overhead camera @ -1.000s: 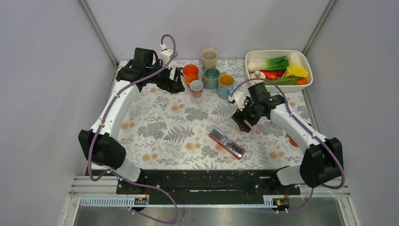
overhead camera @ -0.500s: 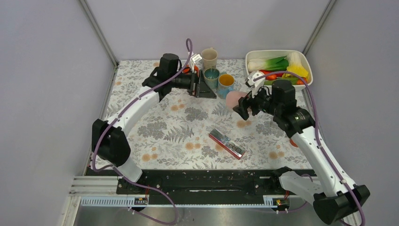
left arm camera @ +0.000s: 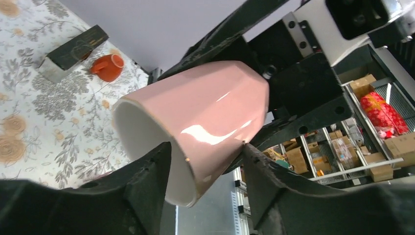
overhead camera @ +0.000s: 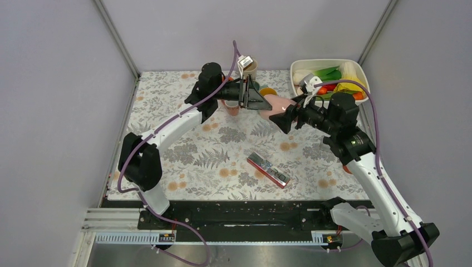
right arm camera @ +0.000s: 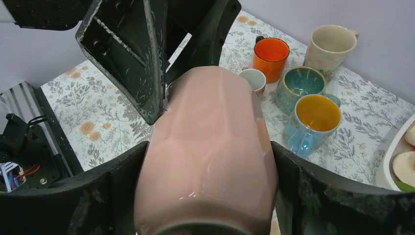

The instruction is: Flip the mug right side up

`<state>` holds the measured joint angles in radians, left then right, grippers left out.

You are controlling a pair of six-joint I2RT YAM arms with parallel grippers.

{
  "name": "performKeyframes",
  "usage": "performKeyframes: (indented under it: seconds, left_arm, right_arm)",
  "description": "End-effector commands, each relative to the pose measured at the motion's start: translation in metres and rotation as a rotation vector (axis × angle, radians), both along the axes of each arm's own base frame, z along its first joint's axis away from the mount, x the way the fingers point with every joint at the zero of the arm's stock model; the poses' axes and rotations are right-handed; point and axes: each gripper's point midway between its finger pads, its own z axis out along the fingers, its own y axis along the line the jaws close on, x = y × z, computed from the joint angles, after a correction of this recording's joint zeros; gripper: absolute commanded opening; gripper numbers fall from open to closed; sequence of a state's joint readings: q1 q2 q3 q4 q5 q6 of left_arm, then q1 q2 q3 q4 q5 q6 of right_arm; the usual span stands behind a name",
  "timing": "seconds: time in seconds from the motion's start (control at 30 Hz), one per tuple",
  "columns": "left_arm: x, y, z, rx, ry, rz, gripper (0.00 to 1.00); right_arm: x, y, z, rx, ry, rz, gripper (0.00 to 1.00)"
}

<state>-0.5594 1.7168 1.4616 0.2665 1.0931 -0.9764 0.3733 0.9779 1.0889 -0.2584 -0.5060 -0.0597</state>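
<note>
While right gripper (right arm camera: 208, 152) grips it, pink mug (left arm camera: 205, 112)

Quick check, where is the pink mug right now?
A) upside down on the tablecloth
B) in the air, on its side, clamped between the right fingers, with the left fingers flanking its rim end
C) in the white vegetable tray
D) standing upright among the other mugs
B: the pink mug lies sideways, lifted, between the right fingers, while the left fingers sit either side of its open end.
</note>
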Motion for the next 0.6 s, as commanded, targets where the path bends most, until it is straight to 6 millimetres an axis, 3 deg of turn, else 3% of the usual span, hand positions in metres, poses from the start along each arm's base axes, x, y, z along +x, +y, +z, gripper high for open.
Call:
performKeyframes:
  seconds: [0.0,0.1,0.2,0.33,0.43,0.5,0.57]
  left_arm:
    - [-0.026,0.002,0.033,-0.098,-0.047,-0.089,0.53]
    - [-0.038,0.003,0.053,-0.164,-0.058,-0.134,0.35]
    - [-0.045,0.002,0.062,-0.183,-0.069,-0.155,0.04]
    - [-0.039,0.001,0.055,-0.167,-0.059,-0.126,0.0]
    - [-0.021,-0.005,0.017,-0.018,-0.038,-0.051,0.0]
    - [-0.007,-0.005,-0.016,0.134,-0.108,0.018,0.0]
    - [0.003,-0.001,-0.036,0.233,-0.193,0.069,0.0]
  right_arm:
    - [-0.004,0.009,0.05,0.105,-0.161,0.045,0.0]
    - [0.0,0.012,0.044,0.112,-0.156,0.05,0.0]
    - [0.001,0.017,0.038,0.128,-0.129,0.072,0.0]
    - [0.008,0.016,0.021,0.105,-0.103,0.049,0.0]
    - [0.013,0.012,0.001,0.074,-0.085,0.023,0.17]
    - [0.016,0.011,-0.016,0.043,-0.062,0.012,0.41]
    - [0.018,0.01,-0.037,0.008,-0.021,0.008,0.59]
